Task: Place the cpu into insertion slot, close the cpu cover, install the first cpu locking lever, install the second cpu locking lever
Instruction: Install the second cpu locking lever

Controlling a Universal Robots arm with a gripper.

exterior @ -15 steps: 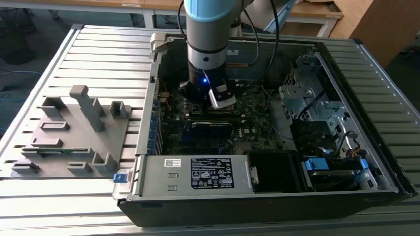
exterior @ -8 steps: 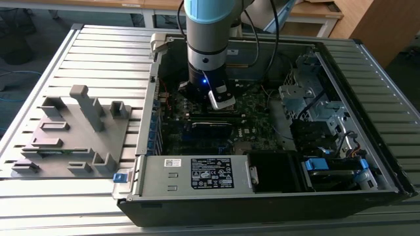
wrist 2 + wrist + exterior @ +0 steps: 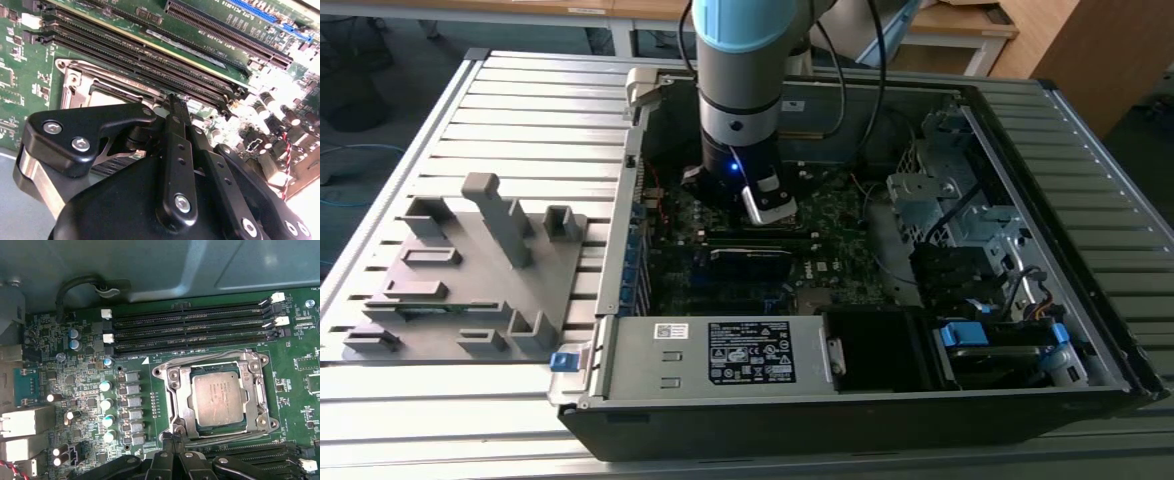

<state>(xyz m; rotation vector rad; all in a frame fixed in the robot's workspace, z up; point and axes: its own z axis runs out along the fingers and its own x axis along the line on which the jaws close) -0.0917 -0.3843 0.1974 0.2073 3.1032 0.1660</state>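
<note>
1. The cpu point(image 3: 218, 397) lies flat in the insertion slot point(image 3: 172, 385), in the first wrist view. The cpu cover point(image 3: 216, 367) frames it, lying down around the chip; placing and cover closing look done.
2. The tool point(image 3: 173, 436) sits at the socket's near edge, fingers drawn together to a narrow point with nothing seen between them. In the second wrist view the tool point(image 3: 172, 102) reaches the socket's edge, beside the memory slots.
3. Step in hand, by judgement: a locking lever. The thin wire bars along the socket edges are hard to trace, so I cannot tell whether either is latched.
4. To do it well: push with the closed tip on the lever, not on the cover or chip; sweep the lever down and sideways under its hook; keep clear of the capacitors point(image 3: 105, 403) nearby.
5. Counts, first wrist view: one cpu, one socket, one cover; four long memory slots point(image 3: 192, 328) beyond the socket, more at the near side, partly hidden.
6. Exterior view: one arm point(image 3: 744, 90) reaching into one open computer case point(image 3: 1067, 240) on the slatted bench point(image 3: 520, 110); one grey fixture block point(image 3: 467, 270) beside the case.
</note>
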